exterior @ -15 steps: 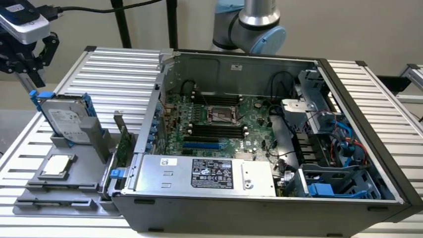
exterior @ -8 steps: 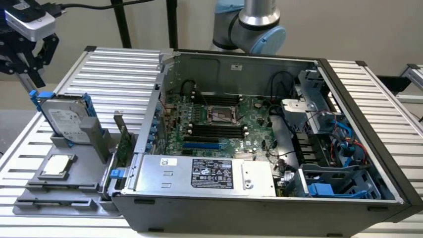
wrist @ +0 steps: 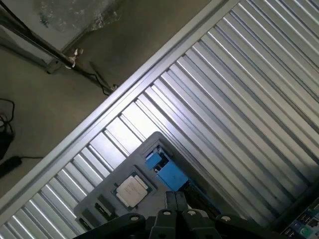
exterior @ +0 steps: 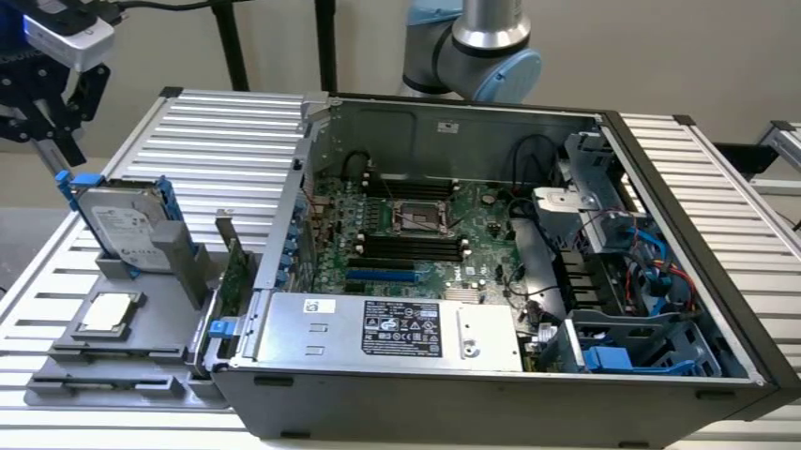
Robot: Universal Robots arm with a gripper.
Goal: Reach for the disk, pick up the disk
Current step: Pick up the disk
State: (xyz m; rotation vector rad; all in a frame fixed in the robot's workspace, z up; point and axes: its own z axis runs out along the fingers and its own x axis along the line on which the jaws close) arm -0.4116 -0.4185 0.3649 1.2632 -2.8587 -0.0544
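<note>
The gripper (exterior: 56, 150) is seen at the exterior view's upper left, its dark fingers pressed together and pointed downward, with nothing held between them. Its tips are placed just above the upper end of the disk (exterior: 126, 220), close to one blue rail; whether contact is made cannot be told. The disk is stood upright on its edge in a slot of a grey tray (exterior: 75, 375), its white label turned toward the camera and its blue rails shown along both sides. In the wrist view the disk (wrist: 167, 172) is seen from above, directly beyond the closed fingertips. A small square silver chip (exterior: 107, 314) is laid flat in a recess of the same tray, near the disk. The tray is set on a ribbed metal table (exterior: 225, 131). An open computer case (exterior: 501, 403) is placed beside the tray, toward the exterior view's right, with a green circuit board (exterior: 414, 225) and a silver labelled box (exterior: 400, 328) exposed inside. The arm (exterior: 482, 47) is visible behind the case.
</note>
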